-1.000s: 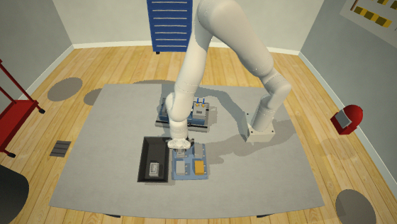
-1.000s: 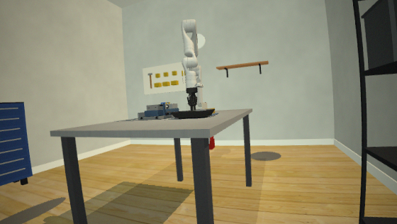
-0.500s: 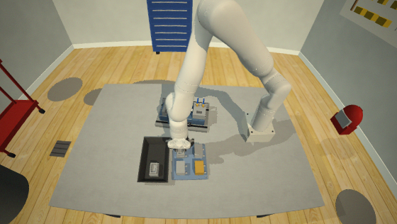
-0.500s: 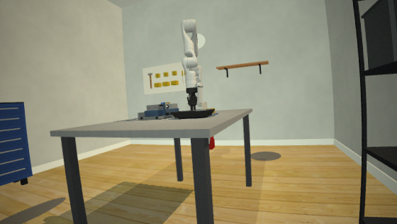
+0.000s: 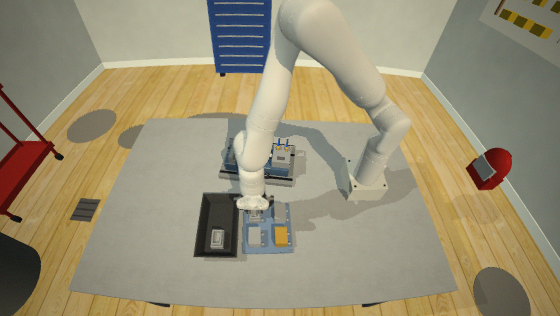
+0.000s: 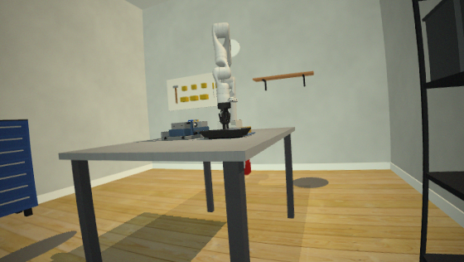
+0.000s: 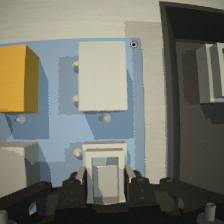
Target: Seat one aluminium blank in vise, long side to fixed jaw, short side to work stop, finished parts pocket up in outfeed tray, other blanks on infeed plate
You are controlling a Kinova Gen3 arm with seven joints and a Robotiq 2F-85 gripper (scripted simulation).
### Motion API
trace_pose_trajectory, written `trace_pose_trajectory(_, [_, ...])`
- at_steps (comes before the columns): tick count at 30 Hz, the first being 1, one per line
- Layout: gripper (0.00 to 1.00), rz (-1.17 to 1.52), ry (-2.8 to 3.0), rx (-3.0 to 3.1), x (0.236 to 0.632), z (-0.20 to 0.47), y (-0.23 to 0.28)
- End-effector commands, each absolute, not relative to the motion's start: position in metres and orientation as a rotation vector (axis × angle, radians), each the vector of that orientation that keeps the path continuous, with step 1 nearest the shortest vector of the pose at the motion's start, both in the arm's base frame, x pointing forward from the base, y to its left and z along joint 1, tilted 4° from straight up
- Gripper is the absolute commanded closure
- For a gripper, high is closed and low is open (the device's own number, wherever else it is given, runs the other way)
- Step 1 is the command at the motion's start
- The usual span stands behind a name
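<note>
My gripper (image 7: 105, 176) is shut on a grey finished part (image 7: 105, 171) with a rectangular pocket facing up. The part is at the near corner of the blue infeed plate (image 5: 268, 232), on the side next to the tray. It also shows in the overhead view, under the gripper (image 5: 256, 215). On the plate lie an aluminium blank (image 7: 102, 75), a brass blank (image 7: 17, 79) and a second aluminium blank (image 7: 17, 165). The black outfeed tray holds another finished part (image 5: 218, 239), flat and pocket up. The vise (image 5: 267, 164) stands behind the plate, mostly hidden by the arm.
The arm's base (image 5: 368, 187) stands to the right of the vise. The tray's wall (image 7: 167, 100) runs close along the plate's edge beside the gripper. Small locating pins (image 7: 105, 118) stick up from the plate between the blanks.
</note>
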State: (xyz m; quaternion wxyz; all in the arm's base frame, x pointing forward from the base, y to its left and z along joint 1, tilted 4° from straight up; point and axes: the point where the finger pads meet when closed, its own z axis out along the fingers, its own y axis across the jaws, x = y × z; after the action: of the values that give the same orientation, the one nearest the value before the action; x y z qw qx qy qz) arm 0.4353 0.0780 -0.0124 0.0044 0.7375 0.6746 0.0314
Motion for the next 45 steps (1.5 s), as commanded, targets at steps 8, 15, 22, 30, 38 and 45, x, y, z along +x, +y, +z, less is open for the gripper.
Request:
trace_pose_trajectory(8, [1.00, 0.100, 2.113, 2.310, 0.436, -0.012, 0.078])
trace_pose_trajectory(15, [1.00, 0.100, 2.113, 2.310, 0.436, -0.012, 0.078])
trace_pose_trajectory(22, [1.00, 0.100, 2.113, 2.310, 0.435, -0.005, 0.078])
trace_pose_trajectory(30, [1.00, 0.100, 2.113, 2.310, 0.434, 0.015, 0.077])
trace_pose_trajectory(38, [1.00, 0.100, 2.113, 2.310, 0.432, 0.052, 0.076])
trace_pose_trajectory(45, [1.00, 0.100, 2.113, 2.310, 0.431, 0.082, 0.075])
